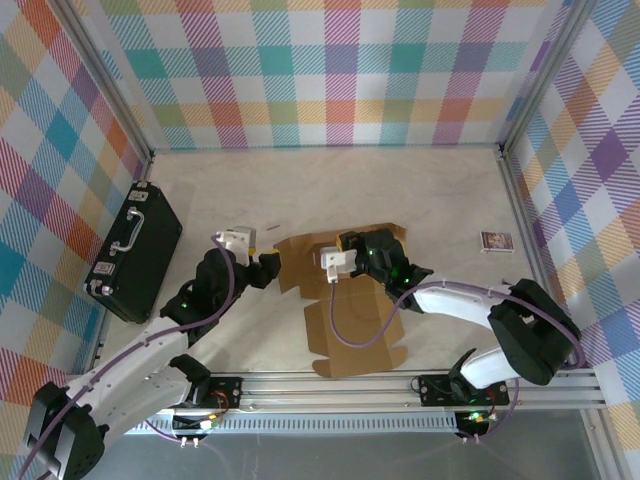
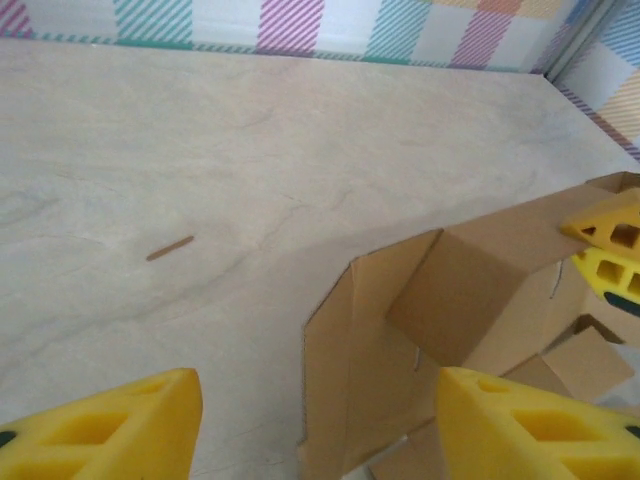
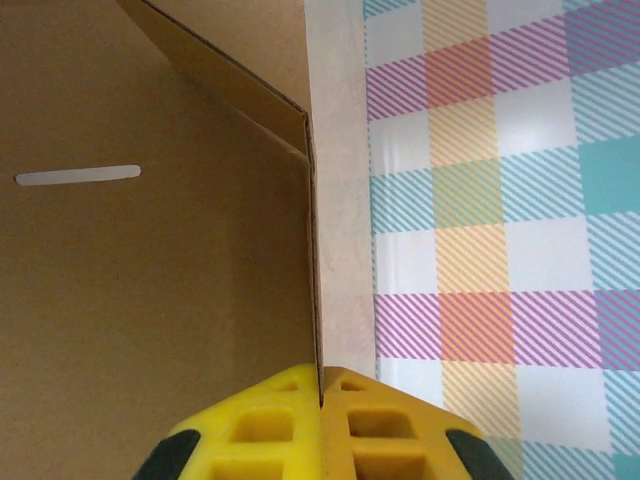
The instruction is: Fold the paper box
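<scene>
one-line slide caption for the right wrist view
Right gripper pinches an upright panel of the paper box, plaid wall beyond.

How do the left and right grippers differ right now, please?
The left gripper is open, holding nothing; the right gripper is shut, pinching a flap of the paper box. The left sits at the box's left edge; the right over its far half. Both are yellow-tipped.
</scene>
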